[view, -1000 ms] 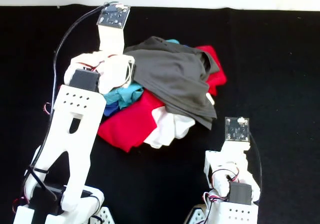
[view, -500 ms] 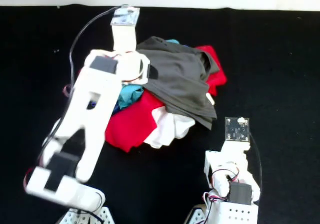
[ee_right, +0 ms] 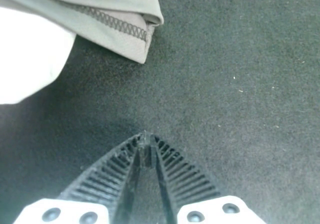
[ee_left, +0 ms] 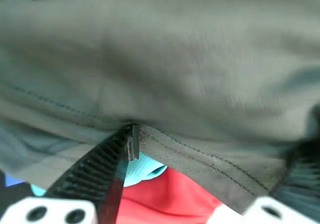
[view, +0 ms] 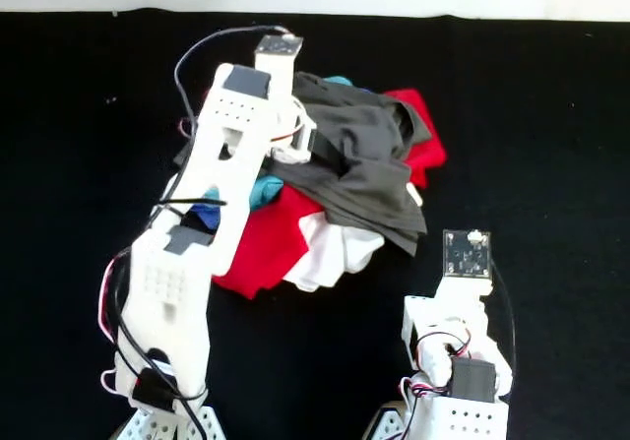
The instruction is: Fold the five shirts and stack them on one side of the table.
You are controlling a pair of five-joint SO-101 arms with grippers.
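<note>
A heap of shirts lies at the middle back of the table. A grey shirt (view: 354,155) is on top, over a red shirt (view: 266,248), a white shirt (view: 330,248), a teal shirt (view: 262,192) and a bit of blue shirt (view: 204,214). My left gripper (view: 313,145) is on the grey shirt's left part, open, one fingertip (ee_left: 131,140) touching the grey hem (ee_left: 200,156), the other half hidden by cloth. My right gripper (ee_right: 145,146) is shut and holds nothing, low over bare cloth in front of the pile, near a grey hem corner (ee_right: 135,36).
The black table cover (view: 551,145) has free room right of the heap and along the front. The right arm (view: 458,351) stands at the front right. A white wall edge runs along the back.
The left arm has swung right and come down over the heap, bringing its gripper onto the grey shirt, whose left edge is now bunched. The right arm has stayed put.
</note>
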